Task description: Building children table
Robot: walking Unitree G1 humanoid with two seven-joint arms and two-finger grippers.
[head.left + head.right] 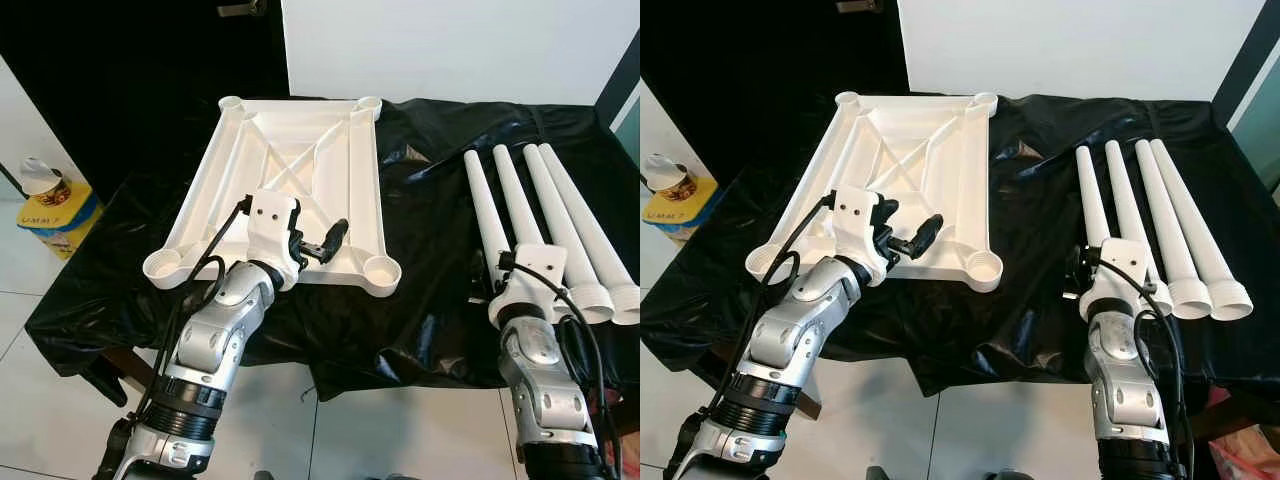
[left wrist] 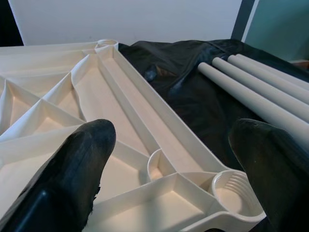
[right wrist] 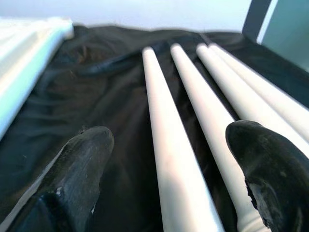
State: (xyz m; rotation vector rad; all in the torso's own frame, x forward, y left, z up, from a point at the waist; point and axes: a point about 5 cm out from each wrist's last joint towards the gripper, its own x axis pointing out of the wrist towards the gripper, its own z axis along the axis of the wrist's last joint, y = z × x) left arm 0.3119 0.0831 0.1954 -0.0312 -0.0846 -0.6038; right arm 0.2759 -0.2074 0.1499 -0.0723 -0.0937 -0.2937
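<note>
Table top (image 1: 300, 160): white, upside down – ribbed underside up, a round socket at each corner – on the black-covered table (image 1: 430, 300).
Legs (image 1: 545, 215): four white tubes, side by side, right of the top.
Left gripper (image 2: 174, 159): fingers open, above the top's near right corner socket (image 2: 231, 193).
Right gripper (image 3: 169, 169): fingers open, over the legs' near ends – not touching.

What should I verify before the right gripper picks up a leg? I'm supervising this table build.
1. Tabletop lies underside up, sockets exposed: ok.
2. Near-right socket free of debris: ok.
3. Four legs side by side on the black cloth: ok.
4. Right gripper open, straddling the two nearest legs: ok.
5. Left gripper open over the tabletop's near edge: ok.
6. Leg thread condition: cannot tell.
</note>
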